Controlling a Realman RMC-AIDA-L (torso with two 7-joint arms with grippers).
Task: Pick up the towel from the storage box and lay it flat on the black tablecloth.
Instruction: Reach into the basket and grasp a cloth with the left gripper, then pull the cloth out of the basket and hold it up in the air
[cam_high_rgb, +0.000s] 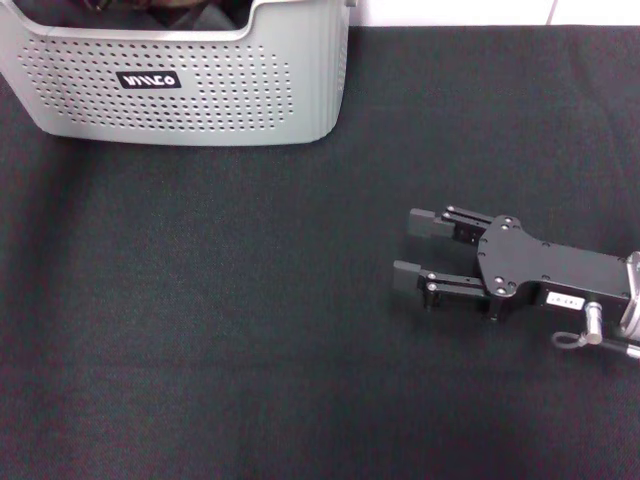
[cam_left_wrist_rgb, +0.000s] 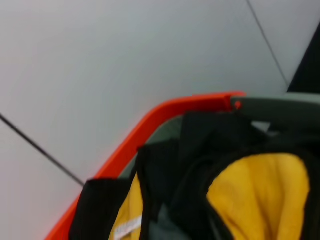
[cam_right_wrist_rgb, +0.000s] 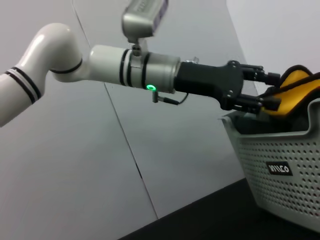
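We see the towel (cam_right_wrist_rgb: 296, 86) bunched above the box (cam_right_wrist_rgb: 280, 160), yellow side showing among dark folds, with our left gripper (cam_right_wrist_rgb: 274, 91) reaching over the rim and its fingers open, nearing it. The box stands at the far left of the tablecloth (cam_high_rgb: 250, 300). Our right gripper (cam_high_rgb: 408, 250) rests low over the cloth, well apart from the box, fingers spread and holding nothing.

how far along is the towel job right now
Early stage. Nothing is laid out yet: the black tablecloth carries no towel. In hand: the left gripper is at the top of the storage box, fingers open, nearing a raised fold of the towel, most of it still inside. The right gripper is held open above the cloth. Left: lift it out, carry it over, spread it flat.
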